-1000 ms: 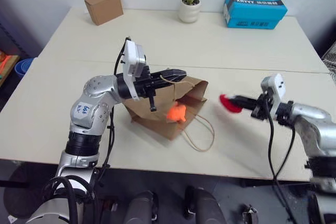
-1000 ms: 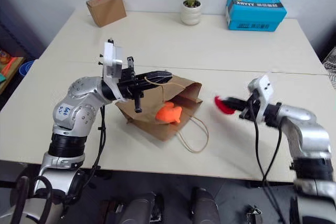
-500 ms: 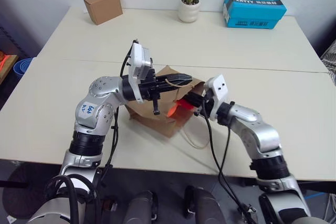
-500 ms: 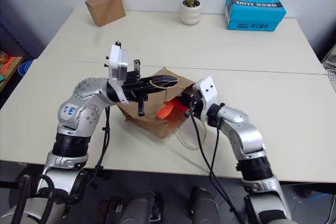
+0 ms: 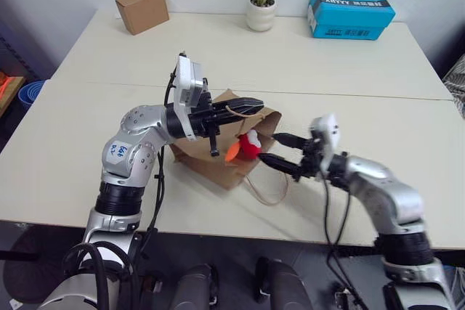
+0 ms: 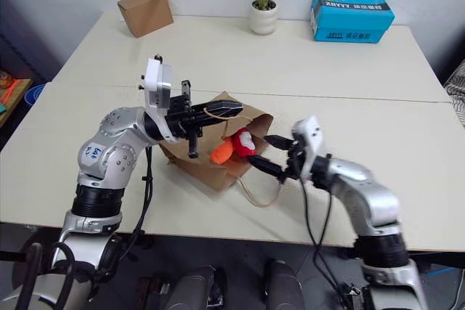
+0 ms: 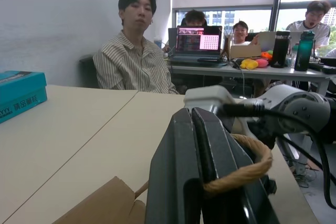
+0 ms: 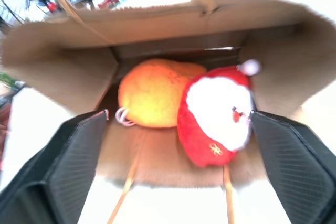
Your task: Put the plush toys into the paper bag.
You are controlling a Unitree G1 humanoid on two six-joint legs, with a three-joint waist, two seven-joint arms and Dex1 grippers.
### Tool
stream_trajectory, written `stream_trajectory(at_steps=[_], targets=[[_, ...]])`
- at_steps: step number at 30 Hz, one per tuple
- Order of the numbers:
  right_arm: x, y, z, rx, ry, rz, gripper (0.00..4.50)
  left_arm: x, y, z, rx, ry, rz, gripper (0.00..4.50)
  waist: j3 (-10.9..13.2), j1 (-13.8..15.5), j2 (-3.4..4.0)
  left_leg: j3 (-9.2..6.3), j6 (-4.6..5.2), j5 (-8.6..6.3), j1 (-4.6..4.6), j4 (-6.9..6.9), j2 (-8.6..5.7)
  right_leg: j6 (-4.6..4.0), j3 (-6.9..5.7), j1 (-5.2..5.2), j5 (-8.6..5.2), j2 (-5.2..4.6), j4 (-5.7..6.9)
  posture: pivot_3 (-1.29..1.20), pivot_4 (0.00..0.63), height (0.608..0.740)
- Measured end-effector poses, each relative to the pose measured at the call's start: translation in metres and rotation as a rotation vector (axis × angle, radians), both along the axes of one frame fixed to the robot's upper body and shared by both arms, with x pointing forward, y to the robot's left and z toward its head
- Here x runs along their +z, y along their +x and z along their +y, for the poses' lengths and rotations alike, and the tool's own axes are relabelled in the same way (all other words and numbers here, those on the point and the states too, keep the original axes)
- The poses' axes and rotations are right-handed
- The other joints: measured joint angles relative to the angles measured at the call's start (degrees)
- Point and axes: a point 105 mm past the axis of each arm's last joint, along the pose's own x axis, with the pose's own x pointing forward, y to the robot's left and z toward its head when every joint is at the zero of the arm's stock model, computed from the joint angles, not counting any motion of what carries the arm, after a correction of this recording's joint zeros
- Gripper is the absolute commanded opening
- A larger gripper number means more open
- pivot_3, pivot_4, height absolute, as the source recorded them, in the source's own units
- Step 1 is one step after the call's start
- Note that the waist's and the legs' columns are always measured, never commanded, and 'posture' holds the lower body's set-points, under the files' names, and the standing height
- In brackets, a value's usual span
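Item: paper bag point(image 5: 218, 157), lying on its side on the table point(image 5: 87, 121), mouth toward my right arm.
Contents: orange plush toy point(image 8: 152, 94) and red-and-white plush toy point(image 8: 216, 113), side by side just inside the mouth.
Left gripper point(image 5: 245, 105): jaws pressed together on the bag's cord handle point(image 7: 247, 166), lifting the upper lip.
Right gripper point(image 5: 275, 149): jaws spread, empty, just outside the mouth.
Status: both toys look bagged, though shallowly; what remains, I judge, is nudging them deeper or standing the bag up.
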Motion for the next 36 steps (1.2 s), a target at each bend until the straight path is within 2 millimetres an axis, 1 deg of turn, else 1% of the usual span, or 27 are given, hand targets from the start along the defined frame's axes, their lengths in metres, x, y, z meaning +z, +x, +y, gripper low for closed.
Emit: stream_trajectory(at_steps=[2,3,5,6,8,10,12,14,15,16,17,18,21,23,26,29,31,33,36], targets=[[-0.003,0.0,-0.015,-0.028,-0.035,0.056,4.27,0.0,0.0,0.0,0.0,-0.001,0.001,0.0,0.0,0.0,0.0,0.0,0.0,0.0,0.0,-0.01,0.0,0.0,0.0,0.0,0.0,-0.03,0.0,0.0,0.15,0.74],[-0.009,0.0,-0.021,-0.039,-0.085,0.078,4.27,0.0,0.0,0.0,-0.001,-0.001,0.001,0.0,0.0,0.0,0.0,0.02,0.0,0.0,0.0,-0.02,0.01,0.0,0.01,0.0,0.0,-0.03,-0.01,0.0,0.15,0.74],[-0.028,0.004,-0.027,-0.065,-0.169,0.135,4.27,0.0,0.0,0.0,-0.001,-0.001,0.001,0.0,0.0,-0.2,0.0,0.06,-0.01,0.0,0.02,-0.02,0.03,0.0,0.02,0.0,0.0,-0.03,-0.01,0.0,0.15,0.74],[-0.038,0.005,-0.026,-0.07,-0.175,0.181,4.1,0.0,0.0,0.0,-0.002,-0.001,0.002,0.0,0.0,-0.2,-0.01,0.07,-0.02,0.0,0.04,-0.03,0.05,0.0,0.03,0.0,0.0,-0.02,-0.01,0.0,0.15,0.74],[-0.054,0.006,-0.013,-0.056,-0.156,0.256,3.64,0.0,0.0,-0.001,-0.005,-0.002,0.002,0.0,0.0,-0.3,0.0,0.09,-0.05,0.01,0.04,-0.02,0.09,0.0,0.03,-0.01,0.0,0.0,0.01,0.0,0.15,0.74],[-0.054,0.006,-0.001,-0.018,-0.153,0.268,2.99,-0.001,-0.001,-0.002,-0.008,-0.003,0.003,0.0,0.0,-0.2,0.0,0.08,-0.05,0.01,0.04,-0.01,0.08,0.0,0.02,-0.01,0.0,0.02,0.03,0.0,0.15,0.74],[-0.057,0.002,0.011,0.022,-0.114,0.297,2.24,-0.001,-0.001,-0.002,-0.01,-0.004,0.003,0.0,0.0,0.0,0.0,0.06,-0.05,0.01,0.03,0.0,0.06,0.0,0.02,-0.01,0.0,0.03,0.01,0.0,0.15,0.74],[-0.061,-0.006,0.017,0.056,-0.099,0.333,1.49,-0.001,-0.001,-0.002,-0.01,-0.004,0.001,0.0,0.0,0.5,0.0,0.03,-0.01,0.01,0.01,0.0,-0.01,0.0,0.0,-0.01,0.0,0.02,0.01,0.0,0.15,0.74],[-0.06,-0.012,0.02,0.075,-0.067,0.36,1.19,-0.001,-0.001,-0.002,-0.009,-0.005,0.001,0.0,0.0,0.7,0.0,0.03,0.0,0.0,-0.01,0.02,-0.02,0.01,0.0,-0.01,0.0,0.02,0.0,0.0,0.15,0.74],[-0.056,-0.017,0.024,0.098,-0.027,0.382,0.79,-0.001,0.0,-0.002,-0.007,-0.007,0.002,0.0,0.0,0.9,0.0,0.03,0.01,0.0,-0.03,0.04,-0.02,0.02,0.0,-0.01,0.01,0.01,-0.01,0.0,0.15,0.74],[-0.048,-0.021,0.027,0.123,0.03,0.395,0.39,-0.001,0.0,-0.002,-0.007,-0.009,0.002,0.0,0.0,1.1,0.0,0.03,0.02,0.0,-0.04,0.06,-0.02,0.03,0.0,-0.01,0.02,0.0,-0.01,0.0,0.15,0.74],[-0.039,-0.025,0.028,0.143,0.073,0.395,0.08,-0.001,0.0,-0.002,-0.007,-0.011,0.001,0.0,0.0,1.2,0.0,0.01,0.02,-0.01,-0.04,0.07,-0.02,0.04,0.0,-0.01,0.02,-0.01,-0.01,0.0,0.15,0.74],[-0.004,-0.034,0.019,0.169,0.211,0.368,0.03,0.001,0.004,-0.002,0.0,-0.033,0.009,0.0,0.0,1.4,-0.01,-0.07,0.05,-0.02,-0.08,0.1,-0.02,0.04,-0.03,0.0,0.03,-0.05,-0.04,0.0,0.15,0.74],[0.018,-0.042,0.011,0.188,0.295,0.354,0.03,0.009,0.011,-0.001,0.018,-0.062,0.011,0.0,0.0,1.3,-0.01,-0.09,0.06,-0.03,-0.15,0.1,-0.01,0.06,-0.05,-0.02,0.05,-0.08,-0.1,0.0,0.15,0.74],[0.044,-0.049,-0.002,0.186,0.344,0.329,0.03,0.024,0.018,0.001,0.029,-0.097,-0.012,0.0,0.0,1.3,0.0,-0.07,0.07,-0.03,-0.18,0.07,-0.01,0.06,-0.06,-0.06,0.05,-0.09,-0.12,0.0,0.15,0.74],[0.077,-0.05,-0.014,0.15,0.366,0.255,0.03,0.037,0.03,0.007,0.06,-0.121,-0.045,0.0,0.0,1.2,-0.01,-0.03,0.09,-0.02,-0.27,0.08,-0.02,0.06,-0.09,-0.17,0.05,-0.02,-0.1,0.0,0.15,0.74],[0.085,-0.051,-0.019,0.134,0.396,0.241,0.03,0.035,0.035,0.009,0.083,-0.102,-0.065,0.0,0.0,1.2,-0.02,0.02,0.09,-0.02,-0.29,0.05,-0.01,0.06,-0.09,-0.22,0.05,0.07,-0.1,0.0,0.15,0.74],[0.086,-0.05,-0.018,0.132,0.423,0.254,0.03,0.029,0.041,0.012,0.105,-0.09,-0.063,0.0,0.0,1.2,-0.02,0.09,0.13,0.01,-0.46,0.09,-0.01,0.08,-0.09,-0.43,0.06,0.09,-0.02,0.0,0.15,0.74],[0.087,-0.042,-0.016,0.087,0.489,0.26,0.03,0.021,0.049,0.015,0.127,-0.075,-0.047,0.0,0.0,1.3,-0.03,0.14,0.16,0.03,-0.51,0.14,-0.05,0.12,-0.15,-0.5,0.08,0.07,0.04,0.0,0.15,0.74]])
